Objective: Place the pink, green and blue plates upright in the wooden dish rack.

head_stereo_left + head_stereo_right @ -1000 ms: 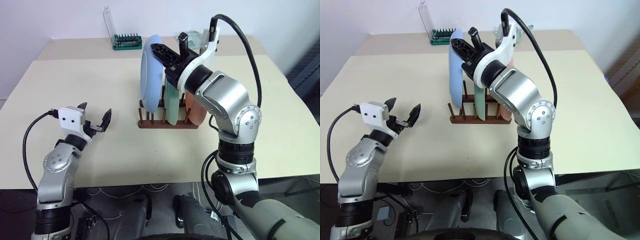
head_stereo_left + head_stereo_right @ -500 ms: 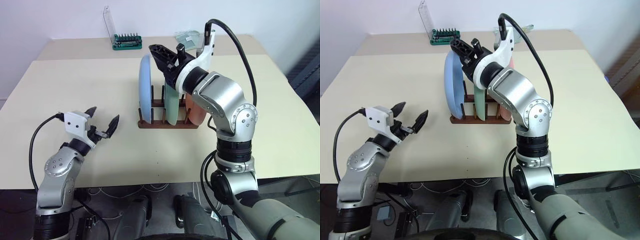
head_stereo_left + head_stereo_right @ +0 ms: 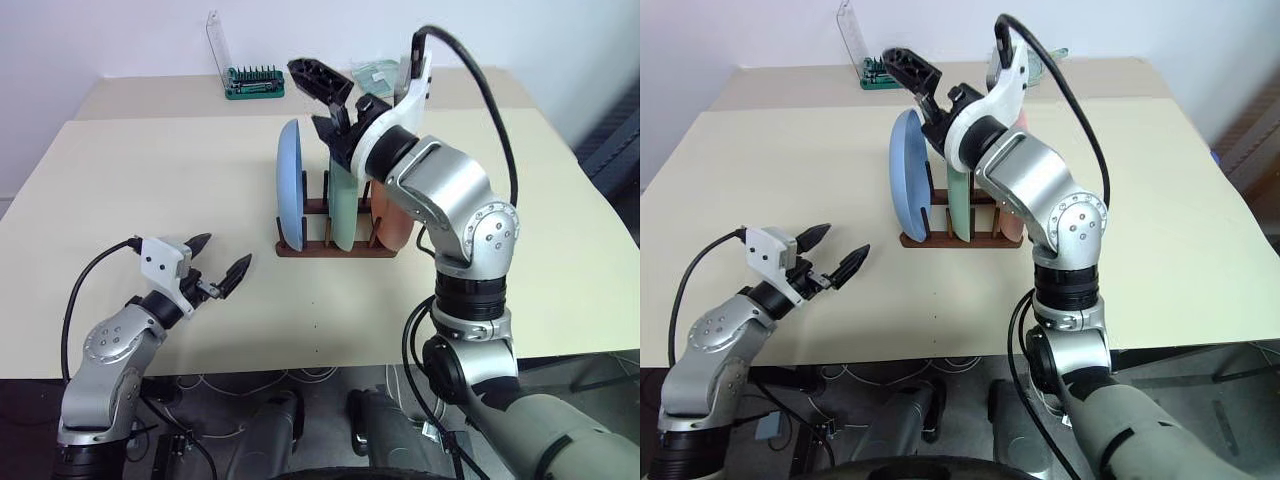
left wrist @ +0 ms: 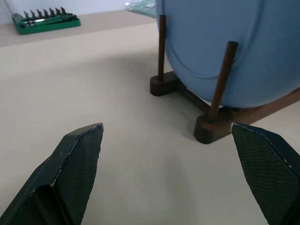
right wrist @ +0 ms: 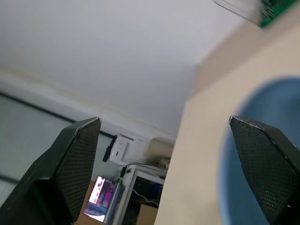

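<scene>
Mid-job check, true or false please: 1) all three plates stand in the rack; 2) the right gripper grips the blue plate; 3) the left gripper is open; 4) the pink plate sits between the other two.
1) True: blue plate, green plate and pink plate stand upright in the wooden dish rack.
2) False: the right gripper is open above it, holding nothing.
3) True: the left gripper is open and empty.
4) False: the green plate is in the middle.
</scene>
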You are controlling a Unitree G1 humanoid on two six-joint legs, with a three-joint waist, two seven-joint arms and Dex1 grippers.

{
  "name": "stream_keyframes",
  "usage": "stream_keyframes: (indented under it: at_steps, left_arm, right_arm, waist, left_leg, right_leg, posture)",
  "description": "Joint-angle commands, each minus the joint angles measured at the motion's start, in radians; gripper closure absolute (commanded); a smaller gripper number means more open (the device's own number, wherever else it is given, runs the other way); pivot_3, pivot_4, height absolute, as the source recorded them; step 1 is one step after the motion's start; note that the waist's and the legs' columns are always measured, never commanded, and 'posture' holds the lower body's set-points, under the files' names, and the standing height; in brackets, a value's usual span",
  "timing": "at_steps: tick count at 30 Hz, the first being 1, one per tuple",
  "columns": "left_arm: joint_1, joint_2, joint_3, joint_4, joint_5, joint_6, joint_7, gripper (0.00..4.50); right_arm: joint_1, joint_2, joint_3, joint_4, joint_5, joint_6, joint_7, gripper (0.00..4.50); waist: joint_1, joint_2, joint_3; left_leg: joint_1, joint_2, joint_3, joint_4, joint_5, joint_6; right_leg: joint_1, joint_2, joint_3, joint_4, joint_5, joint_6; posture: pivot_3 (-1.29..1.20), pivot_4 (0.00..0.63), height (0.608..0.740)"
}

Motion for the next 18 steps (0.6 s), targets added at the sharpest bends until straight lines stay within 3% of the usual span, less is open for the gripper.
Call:
stream_keyframes:
  at_steps: [1, 5, 8, 12, 18]
  left_arm:
    - [-0.008, 0.004, 0.008, -0.036, -0.012, -0.007, -0.002, 0.0]
    - [-0.009, 0.0, 0.012, -0.034, -0.012, -0.011, 0.005, 0.0]
    - [-0.001, -0.001, 0.015, -0.034, -0.007, -0.016, 0.007, 0.0]
    - [0.006, 0.007, 0.027, -0.011, -0.002, -0.027, 0.0, 0.0]
    - [-0.022, 0.013, 0.029, 0.065, 0.032, -0.054, 0.007, 0.0]
  right_arm:
    - [-0.059, -0.039, -0.013, -0.03, -0.018, 0.031, 0.099, 0.03]
    - [-0.105, -0.168, -0.037, -0.049, -0.088, 0.077, 0.269, 0.03]
    - [-0.073, -0.414, -0.047, -0.099, -0.327, 0.068, 0.574, 0.03]
    - [0.116, -0.712, -0.124, -0.095, -0.567, -0.029, 0.98, 0.03]
    - [0.546, -0.863, -0.291, 0.049, -0.765, -0.15, 1.328, 0.03]
  waist:
    - [0.0, 0.0, 0.0]
    - [0.004, 0.0, 0.0]
    - [0.016, 0.0, 0.0]
    - [0.027, -0.001, 0.0]
    - [0.035, -0.001, -0.001]
  left_leg:
    - [0.0, 0.0, 0.0, 0.0, 0.0, 0.0]
    - [-0.001, 0.0, 0.0, 0.0, 0.0, 0.0]
    - [-0.002, 0.0, 0.0, 0.0, 0.0, 0.001]
    - [-0.002, 0.0, 0.001, 0.0, -0.002, 0.004]
    - [-0.002, 0.002, 0.003, 0.0, -0.003, 0.006]
  right_leg:
    - [0.0, 0.0, 0.0, 0.0, 0.0, 0.0]
    - [0.0, 0.0, 0.0, -0.001, 0.0, 0.0]
    - [0.001, -0.001, -0.002, -0.004, 0.0, 0.0]
    - [0.003, -0.001, -0.002, -0.01, -0.001, 0.001]
    - [0.006, -0.001, -0.002, -0.015, 0.0, 0.001]
  posture:
    - [0.0, 0.15, 0.735]
    - [0.0, 0.15, 0.735]
    - [0.0, 0.15, 0.735]
    - [0.0, 0.15, 0.735]
    - [0.0, 0.15, 0.735]
